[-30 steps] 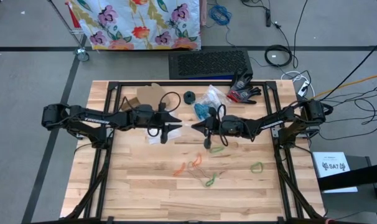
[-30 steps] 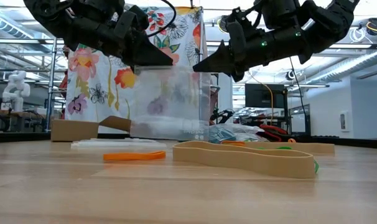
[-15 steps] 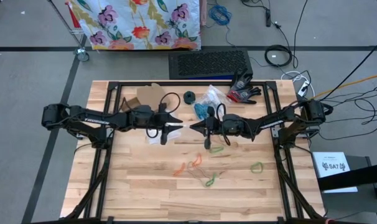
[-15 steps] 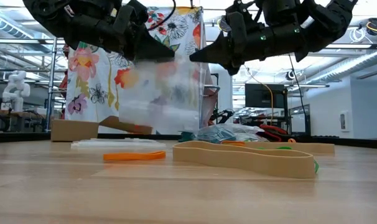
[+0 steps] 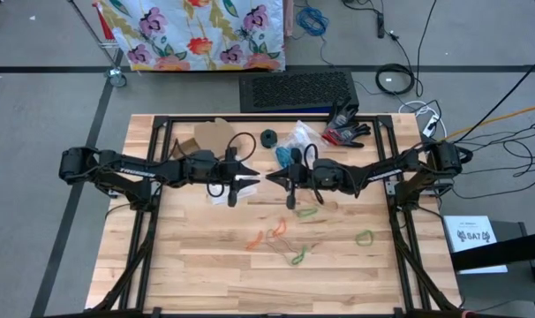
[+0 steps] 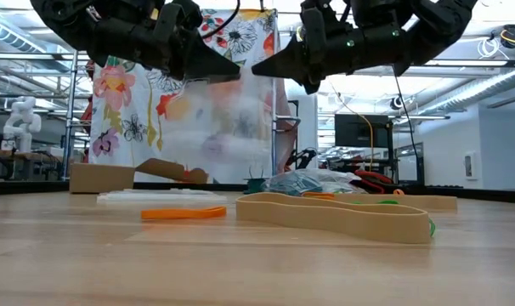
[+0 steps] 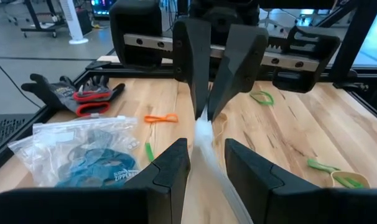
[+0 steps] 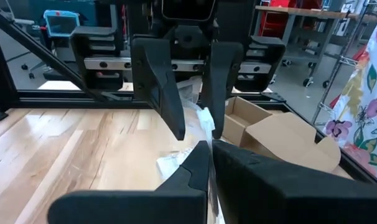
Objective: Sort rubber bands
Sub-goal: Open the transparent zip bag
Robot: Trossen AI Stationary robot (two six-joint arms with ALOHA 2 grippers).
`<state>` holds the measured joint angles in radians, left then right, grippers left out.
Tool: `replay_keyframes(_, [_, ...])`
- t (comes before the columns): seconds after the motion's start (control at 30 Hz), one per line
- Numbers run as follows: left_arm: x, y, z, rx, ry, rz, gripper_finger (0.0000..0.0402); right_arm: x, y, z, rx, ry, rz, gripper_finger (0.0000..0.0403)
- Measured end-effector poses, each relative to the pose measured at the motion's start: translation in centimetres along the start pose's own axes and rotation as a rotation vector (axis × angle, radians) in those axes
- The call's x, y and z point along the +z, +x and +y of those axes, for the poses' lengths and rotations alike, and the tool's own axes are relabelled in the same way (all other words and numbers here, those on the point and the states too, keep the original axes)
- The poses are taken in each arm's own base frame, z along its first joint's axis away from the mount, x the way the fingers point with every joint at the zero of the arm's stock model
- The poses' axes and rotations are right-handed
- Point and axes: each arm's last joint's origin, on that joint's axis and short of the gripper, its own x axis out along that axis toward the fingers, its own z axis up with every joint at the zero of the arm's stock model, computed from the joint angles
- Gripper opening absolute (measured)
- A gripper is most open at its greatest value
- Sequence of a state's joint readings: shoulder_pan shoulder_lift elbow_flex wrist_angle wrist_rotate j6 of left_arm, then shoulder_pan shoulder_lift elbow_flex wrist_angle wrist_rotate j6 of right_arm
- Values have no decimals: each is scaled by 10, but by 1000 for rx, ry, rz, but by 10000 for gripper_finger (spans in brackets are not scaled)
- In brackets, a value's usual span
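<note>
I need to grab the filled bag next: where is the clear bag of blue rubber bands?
In the high view, the bag of blue rubber bands lies at the table's far edge, between a black roll and the gloves, just beyond the right pincer.
</note>
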<state>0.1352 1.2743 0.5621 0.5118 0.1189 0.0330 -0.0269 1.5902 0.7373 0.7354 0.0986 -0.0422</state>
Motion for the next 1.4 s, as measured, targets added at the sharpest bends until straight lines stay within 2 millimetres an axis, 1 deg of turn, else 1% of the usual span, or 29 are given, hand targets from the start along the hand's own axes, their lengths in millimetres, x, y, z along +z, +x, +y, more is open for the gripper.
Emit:
replay_keyframes(0.2, [1,0,0,5,2,-11,107,3,3,0,2,-12,32,0])
replay_keyframes(0.67, [4,0,1,9,6,-44,106,4,3,0,1,-29,28,0])
replay_keyframes(0.77, [4,0,1,9,6,-45,94,4,3,0,1,-29,27,0])
replay_keyframes(1.13, [4,0,1,11,14,-44,32,4,3,0,-3,-29,28,0])
replay_keyframes(1.33, [2,0,1,11,11,-19,29,2,3,0,-13,-30,49,0])
replay_keyframes(1.4, [0,0,1,16,9,-2,29,0,3,0,-48,-34,71,0])
